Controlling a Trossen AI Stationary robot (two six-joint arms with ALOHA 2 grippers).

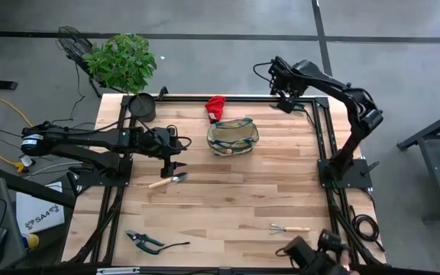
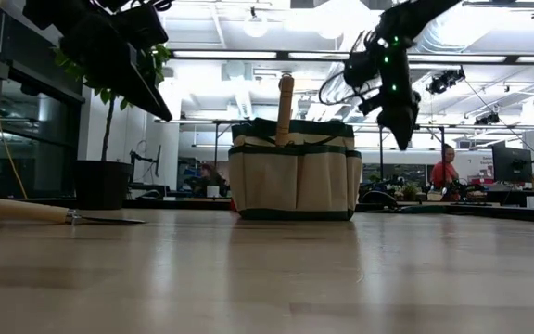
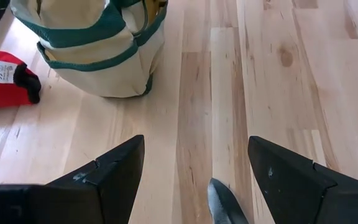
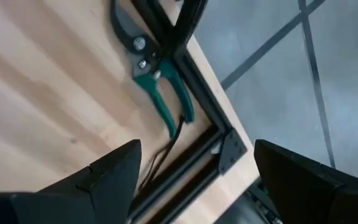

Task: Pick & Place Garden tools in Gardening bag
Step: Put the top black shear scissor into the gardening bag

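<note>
The tan gardening bag [image 1: 233, 136] with green trim stands at the table's far middle, and a wooden tool handle [image 2: 286, 107] sticks up out of it. The red glove [image 1: 216, 108] lies just behind it. The silver trowel [image 1: 170, 181] lies flat to the bag's left. My left gripper [image 1: 176, 165] hangs open above the trowel's blade, whose tip [image 3: 225, 202] shows between the fingers in the left wrist view, apart from them. My right gripper [image 1: 285, 103] is open and empty, raised over the far right corner. The green-black pruners [image 1: 145, 241] and the mini rake [image 1: 290, 228] lie near the front edge.
A black pot [image 1: 142, 107] with a leafy plant stands at the far left corner. The black frame rail [image 1: 319, 145] runs along the table's edges. Bare wood lies between the bag and the front tools. A person [image 2: 445, 172] stands in the room behind.
</note>
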